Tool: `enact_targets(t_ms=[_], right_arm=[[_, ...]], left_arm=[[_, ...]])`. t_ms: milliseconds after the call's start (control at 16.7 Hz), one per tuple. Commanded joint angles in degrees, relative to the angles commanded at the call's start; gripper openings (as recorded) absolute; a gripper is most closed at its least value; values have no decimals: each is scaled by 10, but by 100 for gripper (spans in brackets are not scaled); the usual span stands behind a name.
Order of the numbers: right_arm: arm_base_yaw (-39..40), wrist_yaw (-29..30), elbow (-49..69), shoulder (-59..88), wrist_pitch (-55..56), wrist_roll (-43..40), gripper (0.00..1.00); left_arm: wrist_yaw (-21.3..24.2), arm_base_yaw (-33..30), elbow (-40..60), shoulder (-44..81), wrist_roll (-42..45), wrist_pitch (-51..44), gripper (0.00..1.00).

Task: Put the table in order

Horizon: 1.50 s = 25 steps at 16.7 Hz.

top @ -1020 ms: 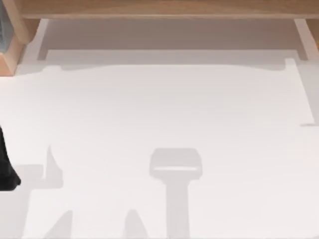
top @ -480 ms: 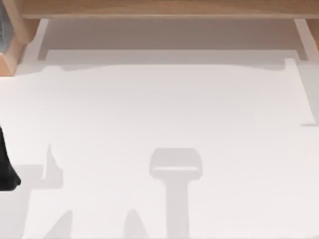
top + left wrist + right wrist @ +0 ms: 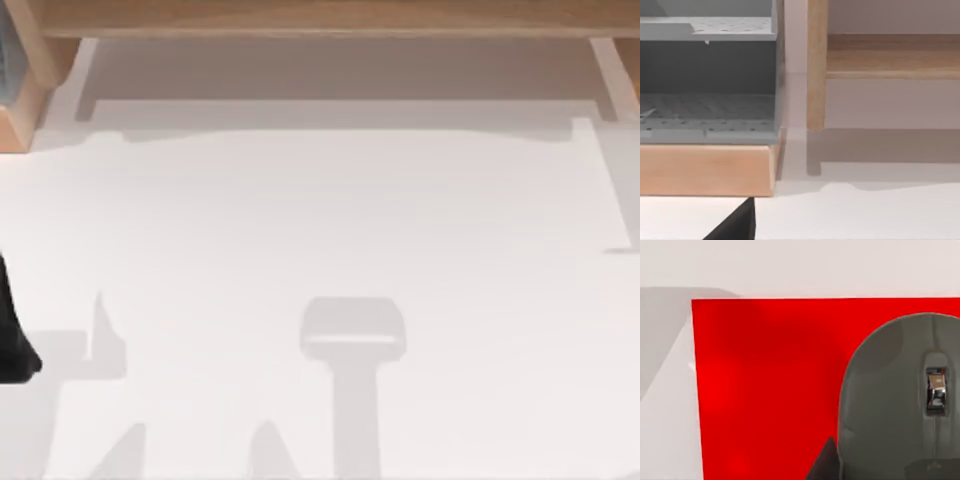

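Top view: the table, a plain white matte surface, fills nearly the whole field. A light-brown wooden frame runs along its far edge, and one wooden post of the frame descends at the far left corner. Soft grey shadows lie on the near half of the tabletop. A dark part of the left arm enters at the left edge, over the near-left portion of the table; whether its gripper is wide or narrow cannot be told.

Left wrist view: a grey perforated shelf unit stands on a wooden base at the table's edge, beside an upright wooden post and a horizontal wooden rail. The white tabletop occupies the near strip. A dark wedge of the gripper shows in the foreground.

Right wrist view: a red mat lies flat on the white table, its edges square to the frame. A grey computer mouse with a metallic scroll wheel rests on the mat. A dark tip just beside the mouse belongs to the right gripper; the spread of its fingers cannot be told.
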Motion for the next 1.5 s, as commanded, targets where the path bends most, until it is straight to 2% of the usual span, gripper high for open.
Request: enact_targets(t_ms=[1200, 1500], right_arm=[[-1, 3, -33, 37, 7, -1, 0], [-1, 3, -33, 37, 7, -1, 38]], left_arm=[[0, 0, 0, 0, 0, 0, 100], [0, 0, 0, 0, 0, 0, 100]])
